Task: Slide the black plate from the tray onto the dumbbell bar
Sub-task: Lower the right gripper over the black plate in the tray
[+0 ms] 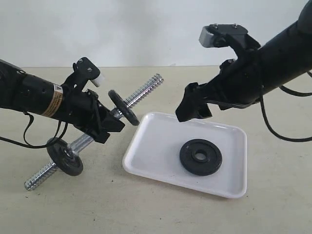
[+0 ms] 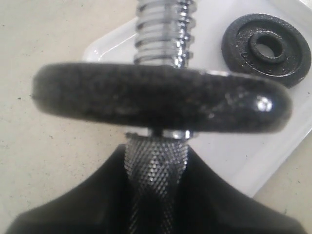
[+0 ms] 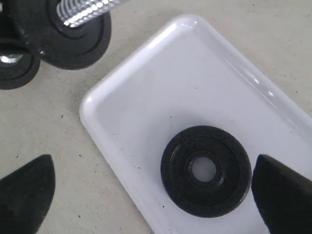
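The black plate (image 1: pixel 200 157) lies flat in the tray (image 1: pixel 146 146), clear of its low rim. The right claw (image 1: pixel 194 109) hangs roughly over the plate with its fingers spread wide, and should come down to pinch the plate by its edge, leaving the centre hole uncovered. The left claw (image 1: pixel 105 122) is clamped on the knurled middle of the dumbbell bar (image 1: pixel 144 92), whose bare threaded end points up toward the tray past a mounted disc (image 1: pixel 123 107); its low end may rest on the worktop (image 1: pixel 146 209). Open air between the claws leaves room to align hole with thread.
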